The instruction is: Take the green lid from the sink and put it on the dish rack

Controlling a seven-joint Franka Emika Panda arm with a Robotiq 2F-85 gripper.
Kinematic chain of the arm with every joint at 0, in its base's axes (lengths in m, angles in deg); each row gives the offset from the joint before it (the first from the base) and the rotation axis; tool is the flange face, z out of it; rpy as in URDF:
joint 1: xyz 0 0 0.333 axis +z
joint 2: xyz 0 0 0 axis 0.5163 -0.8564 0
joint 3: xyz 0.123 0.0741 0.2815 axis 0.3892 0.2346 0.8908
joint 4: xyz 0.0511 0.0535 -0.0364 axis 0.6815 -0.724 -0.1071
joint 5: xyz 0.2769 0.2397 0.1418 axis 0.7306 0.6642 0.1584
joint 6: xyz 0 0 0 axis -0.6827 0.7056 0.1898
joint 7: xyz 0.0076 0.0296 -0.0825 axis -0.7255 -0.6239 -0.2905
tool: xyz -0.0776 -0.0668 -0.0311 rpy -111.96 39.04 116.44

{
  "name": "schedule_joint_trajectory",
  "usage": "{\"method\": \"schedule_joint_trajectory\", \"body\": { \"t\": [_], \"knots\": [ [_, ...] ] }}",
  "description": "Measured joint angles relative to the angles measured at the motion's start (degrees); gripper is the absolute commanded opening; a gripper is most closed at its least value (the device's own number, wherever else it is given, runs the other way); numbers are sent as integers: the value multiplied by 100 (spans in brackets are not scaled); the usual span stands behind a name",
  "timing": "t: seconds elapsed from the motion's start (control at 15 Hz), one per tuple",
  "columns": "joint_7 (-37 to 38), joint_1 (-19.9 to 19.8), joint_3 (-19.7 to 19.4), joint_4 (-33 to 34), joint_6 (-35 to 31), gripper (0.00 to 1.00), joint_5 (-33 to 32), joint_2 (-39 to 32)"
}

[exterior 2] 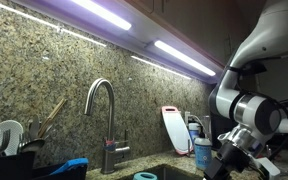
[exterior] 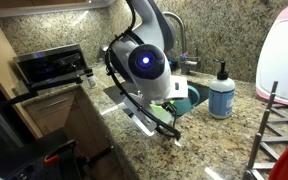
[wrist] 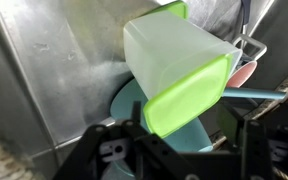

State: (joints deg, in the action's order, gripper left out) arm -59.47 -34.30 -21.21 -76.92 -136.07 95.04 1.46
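The green lid (wrist: 179, 75) sits down in the sink (wrist: 44, 70). It is tilted, with its lime rim turned toward your wrist camera and its pale body leaning back toward the metal basin wall. It rests on the teal jug (wrist: 129, 105) beneath it. Your claw (wrist: 184, 150) is right at the lid: the 2 fingers (wrist: 119, 150) stand apart, 1 on each side of the lid's lower end. You cannot tell from the wrist view whether either finger touches the plastic. In an exterior view your arm (exterior: 144, 60) reaches down into the basin. A blue soap bottle (exterior: 221, 92) stands on the tabletop (exterior: 199, 140) just beside the sink. The dish rack (exterior: 274, 125) is well apart from the sink, at the frame's edge.
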Motion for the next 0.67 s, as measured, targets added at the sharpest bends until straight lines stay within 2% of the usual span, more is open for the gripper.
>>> {"method": "schedule_joint_trajectory", "body": {
  "t": [0.4,0.67],
  "knots": [
    [1,2,0,2,0,1,0,-38],
    [5,2,0,9,0,0,0,-74]
  ]
}}
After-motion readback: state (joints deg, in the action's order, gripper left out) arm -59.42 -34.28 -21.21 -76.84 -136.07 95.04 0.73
